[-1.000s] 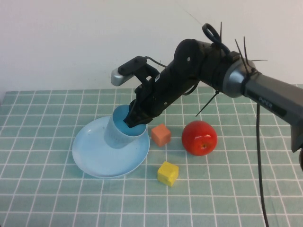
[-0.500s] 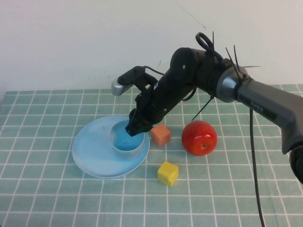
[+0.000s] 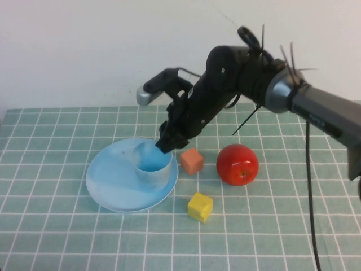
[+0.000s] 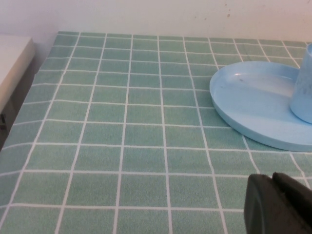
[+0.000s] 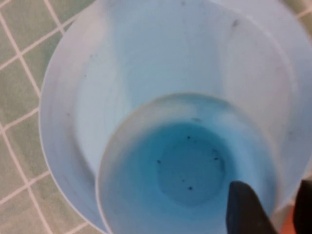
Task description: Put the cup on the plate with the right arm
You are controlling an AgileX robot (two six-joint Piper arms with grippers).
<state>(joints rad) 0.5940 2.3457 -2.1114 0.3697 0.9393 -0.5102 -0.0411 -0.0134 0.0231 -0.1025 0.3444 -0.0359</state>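
The light blue cup (image 3: 153, 170) stands upright on the right part of the light blue plate (image 3: 110, 182). My right gripper (image 3: 167, 145) hangs just above the cup's far right rim. It is open, with one finger over the cup's inside and the other outside the wall. The right wrist view looks straight down into the cup (image 5: 190, 165) on the plate (image 5: 122, 58), with my right gripper (image 5: 275, 209) astride the rim and not touching it. The left wrist view shows the plate (image 4: 248, 97), the cup's edge (image 4: 304, 87), and my left gripper (image 4: 273, 204) shut and empty over the tablecloth.
An orange cube (image 3: 192, 161) lies just right of the plate, under the right arm. A red apple (image 3: 237, 164) sits further right and a yellow cube (image 3: 199, 206) lies nearer the front. The green checked tablecloth (image 3: 56, 237) covers the table.
The cup went from tilted in the gripper to standing flat on the plate. The right gripper has opened and risen slightly off the rim.
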